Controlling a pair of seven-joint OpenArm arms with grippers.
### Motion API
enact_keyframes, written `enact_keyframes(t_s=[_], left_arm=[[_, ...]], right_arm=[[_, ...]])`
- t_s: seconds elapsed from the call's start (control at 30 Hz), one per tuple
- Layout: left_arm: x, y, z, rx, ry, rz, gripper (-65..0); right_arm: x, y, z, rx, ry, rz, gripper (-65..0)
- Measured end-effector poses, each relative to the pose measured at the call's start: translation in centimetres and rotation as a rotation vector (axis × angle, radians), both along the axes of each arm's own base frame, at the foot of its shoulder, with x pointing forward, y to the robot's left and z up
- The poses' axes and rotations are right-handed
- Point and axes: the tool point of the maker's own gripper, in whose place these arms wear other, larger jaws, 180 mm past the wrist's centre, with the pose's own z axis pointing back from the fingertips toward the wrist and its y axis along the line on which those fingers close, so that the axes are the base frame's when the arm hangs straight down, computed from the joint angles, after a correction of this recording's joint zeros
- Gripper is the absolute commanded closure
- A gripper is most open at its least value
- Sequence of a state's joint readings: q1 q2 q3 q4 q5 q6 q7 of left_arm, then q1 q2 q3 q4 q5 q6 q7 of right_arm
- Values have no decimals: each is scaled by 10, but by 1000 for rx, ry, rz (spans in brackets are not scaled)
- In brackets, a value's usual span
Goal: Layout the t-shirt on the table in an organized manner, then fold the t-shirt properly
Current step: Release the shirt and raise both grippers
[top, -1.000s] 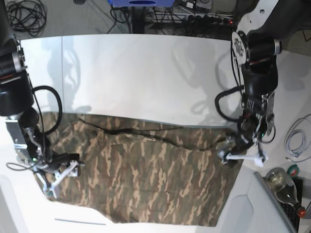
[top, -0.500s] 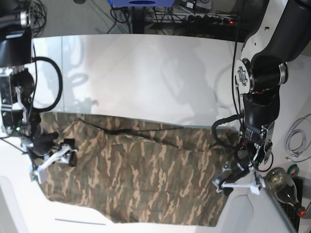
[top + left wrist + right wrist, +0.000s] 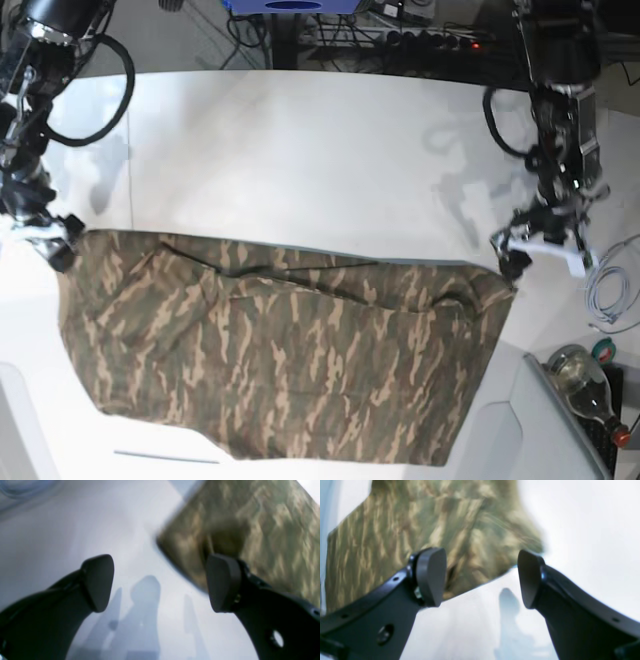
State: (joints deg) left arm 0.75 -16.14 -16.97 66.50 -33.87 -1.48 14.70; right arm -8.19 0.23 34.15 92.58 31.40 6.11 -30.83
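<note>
Camouflage t-shirt (image 3: 290, 360) lies on white table (image 3: 300, 150); both tools (image 3: 160, 582) (image 3: 481, 577) gape empty.

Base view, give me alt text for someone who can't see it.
A camouflage t-shirt lies spread across the near part of a white table. The left pincer hangs open by its right corner and the right pincer by its left corner, neither holding cloth. A bottle and cable sit at the right edge.
</note>
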Motion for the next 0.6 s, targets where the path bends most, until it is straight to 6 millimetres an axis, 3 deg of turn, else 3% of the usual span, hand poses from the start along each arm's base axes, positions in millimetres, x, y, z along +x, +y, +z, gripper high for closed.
enact_keyframes(t_s=[0.13, 0.2, 0.3, 0.37, 0.43, 0.5, 0.6], left_arm=[[-39, 6, -15, -12, 10, -47, -546], [-42, 7, -11, -35, -28, -50, -546], [-42, -3, -13, -88, -66, -61, -546], [-49, -5, -22, -95, -31, -68, -546], [-53, 1, -22, -84, -25, -59, -546], [-50, 5, -19, -76, -34, -50, -546], [-51, 5, -25, -88, -23, -45, -546]], right_arm=[[-20, 7, -20, 224, -53, -111, -423], [-18, 16, -33, 335, -68, -130, -423], [-14, 12, -52, 429, -62, -166, -419], [-14, 8, -72, 472, -31, -206, -419], [-12, 18, -95, 530, 28, -214, -419], [2, 20, -99, 573, 19, -203, -419], [23, 7, -102, 594, 12, -228, -419]])
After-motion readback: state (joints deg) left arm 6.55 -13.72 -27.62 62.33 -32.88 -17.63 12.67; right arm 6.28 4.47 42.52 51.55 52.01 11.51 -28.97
